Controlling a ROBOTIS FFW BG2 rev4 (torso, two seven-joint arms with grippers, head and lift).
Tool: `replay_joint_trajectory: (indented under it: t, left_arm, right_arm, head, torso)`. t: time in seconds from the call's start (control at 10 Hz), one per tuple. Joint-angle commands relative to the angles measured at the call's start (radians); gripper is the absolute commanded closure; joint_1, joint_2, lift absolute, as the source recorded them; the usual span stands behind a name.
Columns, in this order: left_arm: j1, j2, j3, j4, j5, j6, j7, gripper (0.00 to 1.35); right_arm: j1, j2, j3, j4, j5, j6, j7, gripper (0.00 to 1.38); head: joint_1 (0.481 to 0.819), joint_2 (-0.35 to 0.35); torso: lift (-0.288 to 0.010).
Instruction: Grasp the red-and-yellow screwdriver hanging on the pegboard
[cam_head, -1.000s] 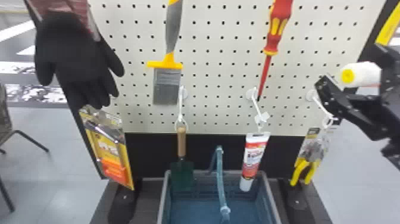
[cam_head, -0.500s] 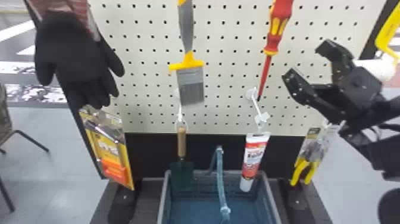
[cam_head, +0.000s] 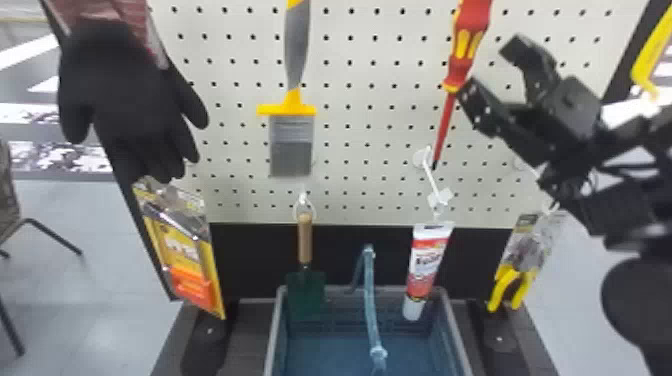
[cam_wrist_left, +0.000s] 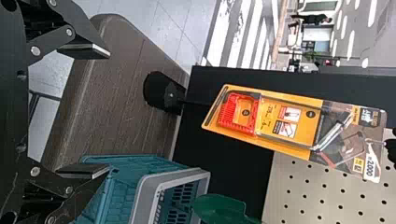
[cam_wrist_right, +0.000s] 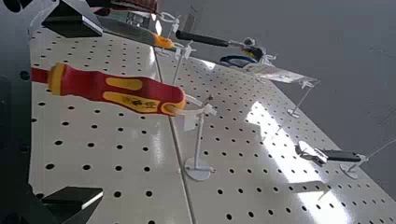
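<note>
Screwdriver (cam_head: 469, 42) hung upper right in the head view, the right gripper (cam_head: 489, 69) spread near it; in the left wrist view the left gripper (cam_wrist_left: 107, 111) gaped; the right wrist view had the screwdriver looped on a white hook (cam_wrist_right: 199, 140).

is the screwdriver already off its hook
No, the screwdriver hangs by a pale loop at its handle end from a white hook on the pegboard.
</note>
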Motion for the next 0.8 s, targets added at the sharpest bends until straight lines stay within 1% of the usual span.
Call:
replay_joint_trajectory:
  t: [0.0,0.1,0.3,0.5,0.6,0.7]
  left_arm:
    - [-0.009,0.0,-0.001,0.002,-0.002,0.008,-0.002,0.42]
    - [-0.014,-0.002,-0.003,0.002,-0.004,0.011,-0.005,0.42]
    - [-0.02,-0.006,-0.003,0.005,-0.008,0.018,-0.01,0.42]
    - [-0.018,-0.011,-0.001,0.005,-0.008,0.018,-0.011,0.42]
    - [-0.02,-0.011,-0.001,0.005,-0.01,0.018,-0.013,0.42]
    - [-0.02,-0.011,-0.001,0.005,-0.01,0.018,-0.013,0.42]
  right_arm:
    - [-0.08,-0.025,0.04,0.037,-0.061,-0.006,0.0,0.1]
    - [-0.11,-0.029,0.064,0.051,-0.089,-0.006,0.0,0.1]
    - [-0.129,-0.028,0.11,0.098,-0.136,-0.006,-0.003,0.1]
    - [-0.121,-0.019,0.115,0.098,-0.139,-0.006,-0.02,0.12]
    - [-0.121,-0.02,0.115,0.1,-0.141,-0.006,-0.02,0.22]
    - [-0.121,-0.019,0.115,0.1,-0.146,-0.006,-0.023,0.53]
  head:
    - [0.549,0.0]
    - [0.549,0.0]
    - [0.549,0.0]
    - [0.549,0.0]
    - [0.549,0.0]
    - [0.549,0.0]
  torso:
    - [-0.1]
    - [-0.1]
    - [-0.1]
    - [-0.1]
    - [-0.1]
    - [-0.1]
